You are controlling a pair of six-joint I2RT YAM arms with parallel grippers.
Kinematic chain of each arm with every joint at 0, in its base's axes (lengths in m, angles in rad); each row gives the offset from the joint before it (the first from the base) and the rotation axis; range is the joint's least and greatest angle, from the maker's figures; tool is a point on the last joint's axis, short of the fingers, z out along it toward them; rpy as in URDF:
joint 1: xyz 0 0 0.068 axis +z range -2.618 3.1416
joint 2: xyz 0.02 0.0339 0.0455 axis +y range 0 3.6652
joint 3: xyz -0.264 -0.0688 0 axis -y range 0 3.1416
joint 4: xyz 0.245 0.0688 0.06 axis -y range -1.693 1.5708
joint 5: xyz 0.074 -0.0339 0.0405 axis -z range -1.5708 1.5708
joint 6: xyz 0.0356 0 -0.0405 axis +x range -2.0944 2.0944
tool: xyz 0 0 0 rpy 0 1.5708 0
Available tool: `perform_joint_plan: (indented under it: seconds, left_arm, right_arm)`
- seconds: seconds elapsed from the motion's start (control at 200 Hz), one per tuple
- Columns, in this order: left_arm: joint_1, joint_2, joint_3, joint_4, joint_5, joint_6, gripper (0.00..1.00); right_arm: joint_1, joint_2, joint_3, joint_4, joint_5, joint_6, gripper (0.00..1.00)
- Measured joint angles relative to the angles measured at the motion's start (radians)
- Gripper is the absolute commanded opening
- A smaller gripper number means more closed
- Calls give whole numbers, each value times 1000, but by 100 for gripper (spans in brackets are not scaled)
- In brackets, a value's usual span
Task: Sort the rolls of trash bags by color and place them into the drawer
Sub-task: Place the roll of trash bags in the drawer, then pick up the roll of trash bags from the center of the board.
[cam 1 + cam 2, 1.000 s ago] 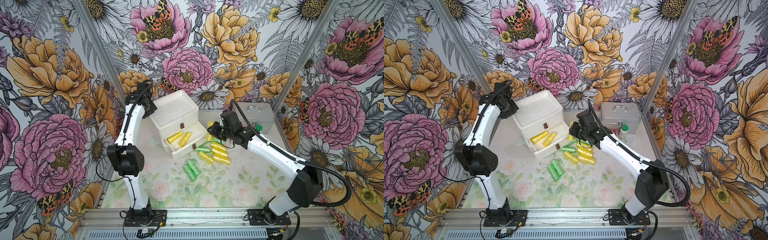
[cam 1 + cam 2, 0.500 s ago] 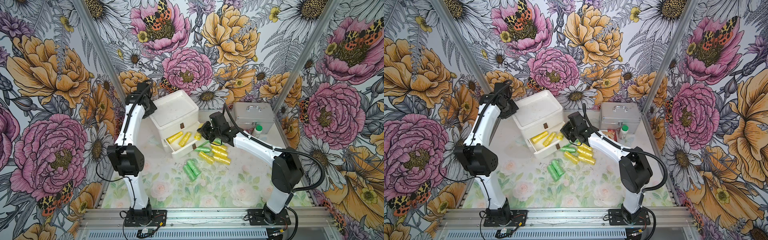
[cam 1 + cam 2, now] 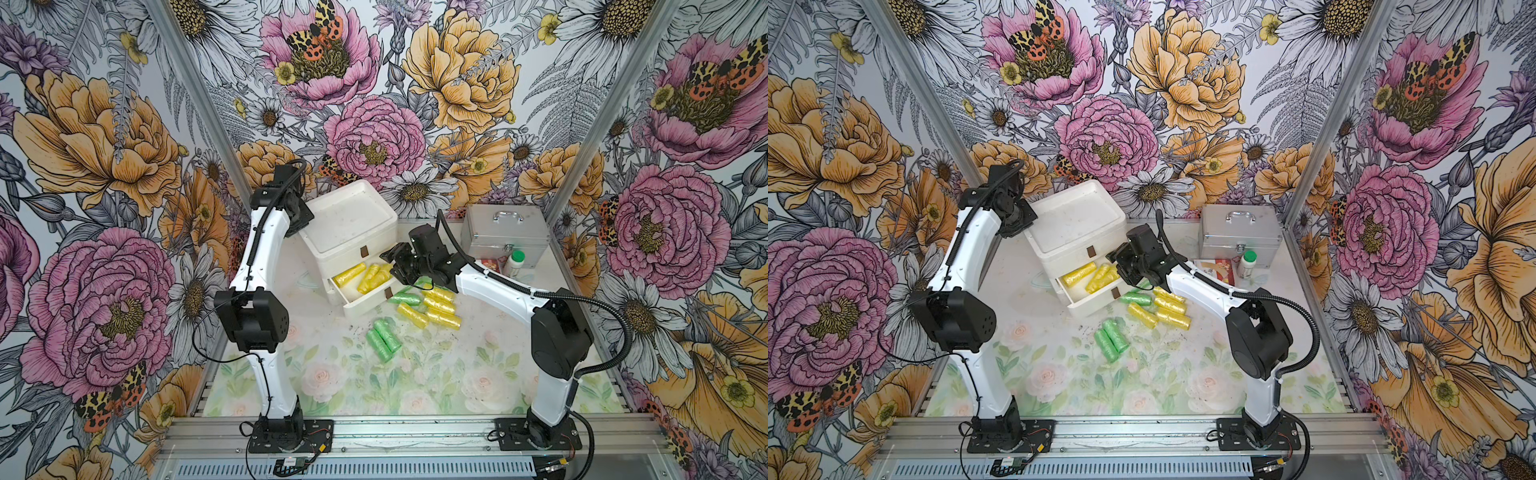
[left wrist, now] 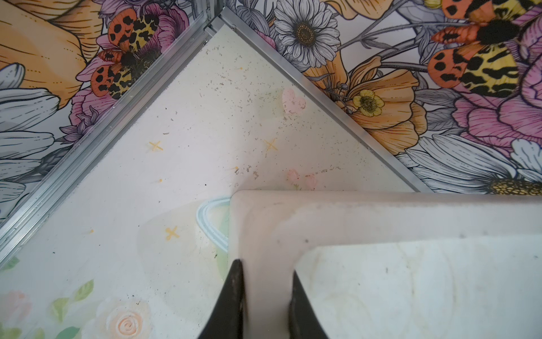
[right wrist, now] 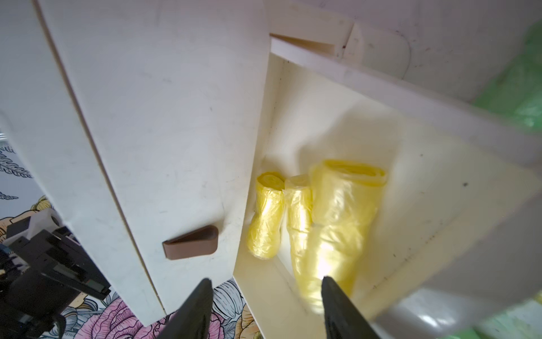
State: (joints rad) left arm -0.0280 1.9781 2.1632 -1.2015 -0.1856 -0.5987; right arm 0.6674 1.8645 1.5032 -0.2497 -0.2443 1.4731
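Status: right gripper (image 5: pixel 265 281) over open drawer (image 3: pixel 363 303)

Right gripper jaws stand wide apart and clasp nothing. 3 yellow rolls (image 5: pixel 299 211) lie inside the drawer; the one nearest the fingertips is blurred. Left gripper (image 4: pixel 267 268) is clamped on the rim of the white drawer unit (image 4: pixel 381 214). Loose yellow rolls (image 3: pixel 440 309) and green rolls (image 3: pixel 384 334) lie on the table (image 3: pixel 457 365), near the drawer front.

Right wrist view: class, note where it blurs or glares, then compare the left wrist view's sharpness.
Right wrist view: the nearest yellow roll is smeared, with a glare patch by the fingertip; the drawer wall is soft. Left wrist view: table crisp, near cabinet rim soft.
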Motion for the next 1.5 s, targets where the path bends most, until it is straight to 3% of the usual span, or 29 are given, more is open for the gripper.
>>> perform_joint_plan:
  seconds: [0.185,0.37,0.49,0.691,0.856,1.156,1.501]
  left_arm:
    - [0,4,7,-6,0,0,0]
    - [0,5,9,-7,0,0,0]
    - [0,6,10,-8,0,0,0]
    - [0,11,20,-16,0,0,0]
    - [0,13,22,-19,0,0,0]
    - [0,13,22,-19,0,0,0]
    - [0,8,14,-13,0,0,0]
  right_arm:
    - [-32,-1,-1,0,-90,-45,67]
    - [-145,-94,-115,2,-133,-222,67]
    - [-211,-167,-165,-40,-172,-471,68]
    - [-202,-260,-267,-160,-120,-958,67]
    - [-180,-259,-373,-235,-116,-1199,61]
    - [-43,-169,-411,-202,-45,-1366,61]
    - [-18,-85,-410,-108,82,-1398,61]
